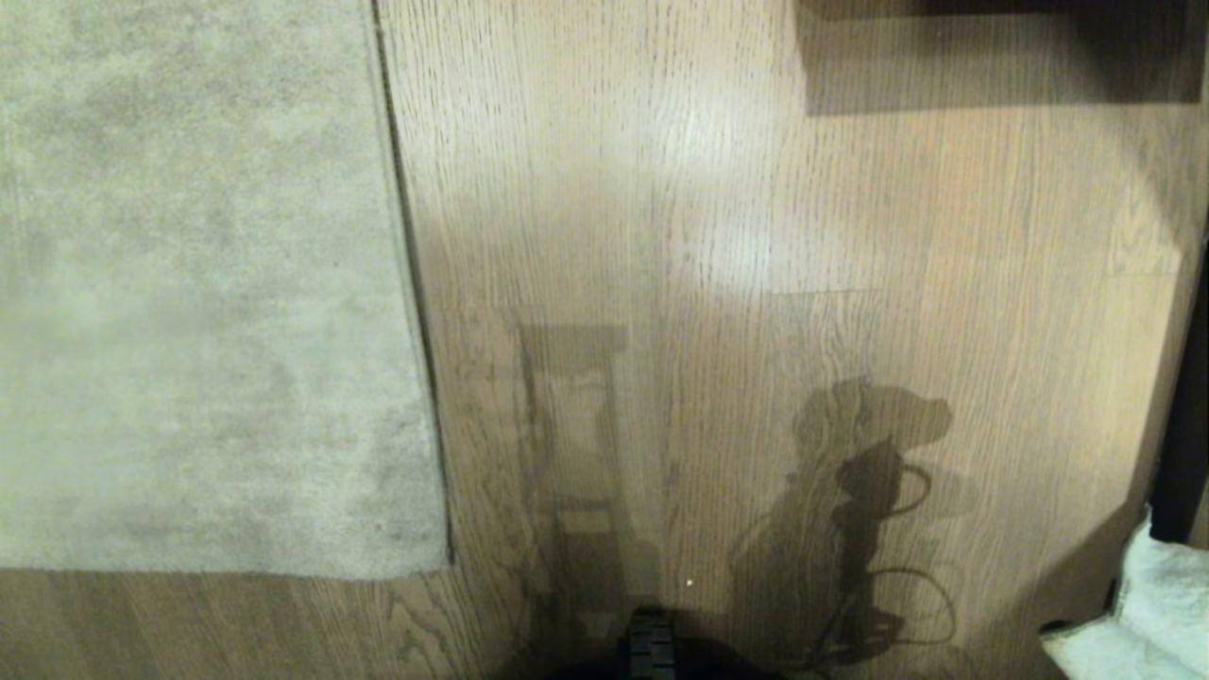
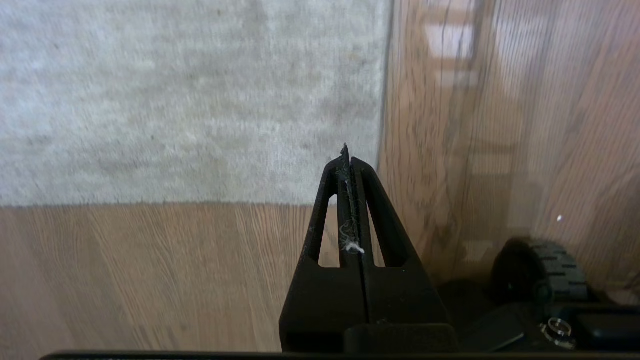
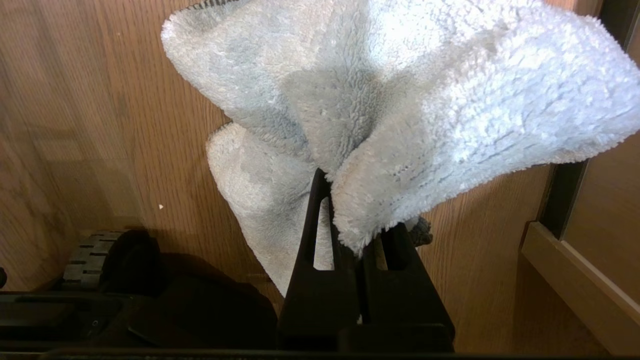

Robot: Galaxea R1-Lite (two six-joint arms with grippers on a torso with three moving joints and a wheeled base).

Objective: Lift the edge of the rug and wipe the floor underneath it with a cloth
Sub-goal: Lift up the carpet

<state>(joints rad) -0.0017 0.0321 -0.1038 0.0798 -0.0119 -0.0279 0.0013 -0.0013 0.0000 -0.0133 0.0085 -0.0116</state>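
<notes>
The mottled beige-grey rug (image 1: 189,283) lies flat at the left. Its rug edge (image 1: 416,312) runs straight down to a corner (image 1: 444,565) on the wood-grain floor (image 1: 756,236). In the left wrist view my left gripper (image 2: 348,156) is shut and empty, bar a bit of white lint. It hovers well above that corner (image 2: 382,202), next to the rug edge (image 2: 387,100). My right gripper (image 3: 345,210) is shut on the fluffy pale blue-white cloth (image 3: 400,100), which bunches out over the floor (image 3: 100,100). The cloth (image 1: 1162,595) peeks in at the head view's lower right.
A dark piece of furniture (image 1: 992,47) and its shadow sit at the far right. A dark upright (image 1: 1185,453) stands along the right side. A wooden ledge (image 3: 565,285) is close beside the right gripper. My base and wheel (image 1: 652,652) show at the near edge.
</notes>
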